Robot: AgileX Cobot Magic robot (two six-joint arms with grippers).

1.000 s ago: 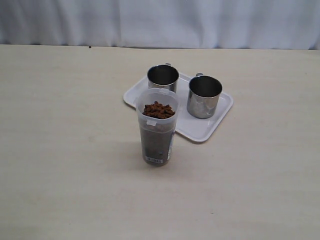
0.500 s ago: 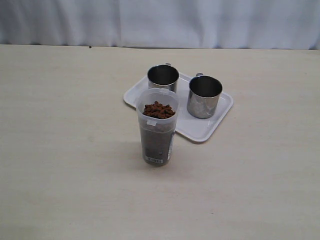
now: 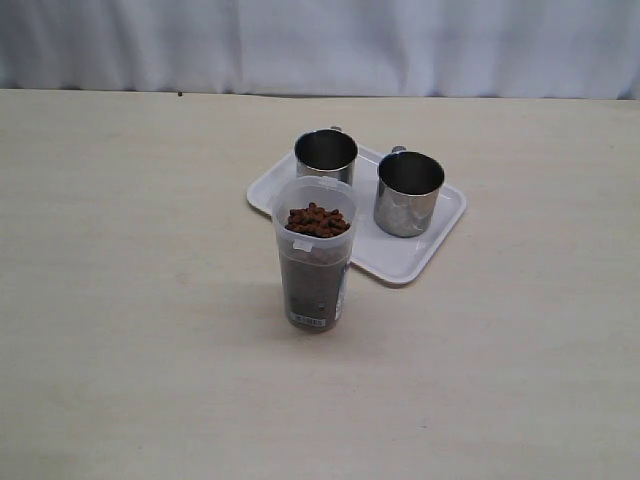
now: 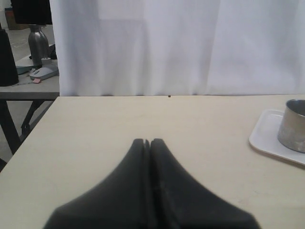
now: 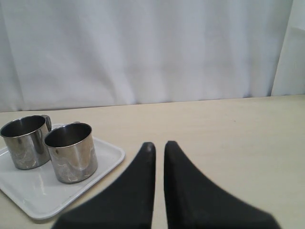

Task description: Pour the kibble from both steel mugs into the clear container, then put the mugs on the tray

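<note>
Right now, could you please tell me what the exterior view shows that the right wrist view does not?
Only the exterior view shows the clear container, standing on the table and filled with kibble. Only the right wrist view shows the right gripper, nearly closed, holding nothing. Both show the two steel mugs upright on the white tray, plus the white curtain behind.
</note>
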